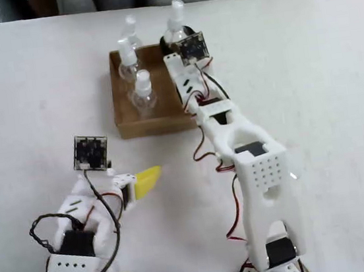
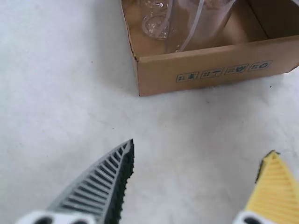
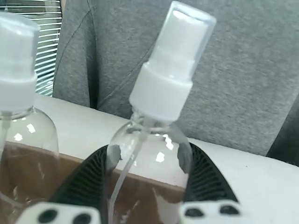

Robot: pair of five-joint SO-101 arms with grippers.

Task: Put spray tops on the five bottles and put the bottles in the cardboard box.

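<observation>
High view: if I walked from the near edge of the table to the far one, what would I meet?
left gripper → near wall of the cardboard box → first bottle → second bottle → held bottle, gripped by the right gripper.

From above, right arm (image 1: 234, 126) hides the right side of the cardboard box (image 1: 142, 124); contents there can't be told. Right wrist view: bottle (image 3: 156, 135) cut off at its base by the frame, flanks covered by the right gripper (image 3: 148, 154), second bottle (image 3: 18, 121) clipped at the edge. Left wrist view: boxed bottles (image 2: 156, 23) lose their upper parts past the frame.
</observation>
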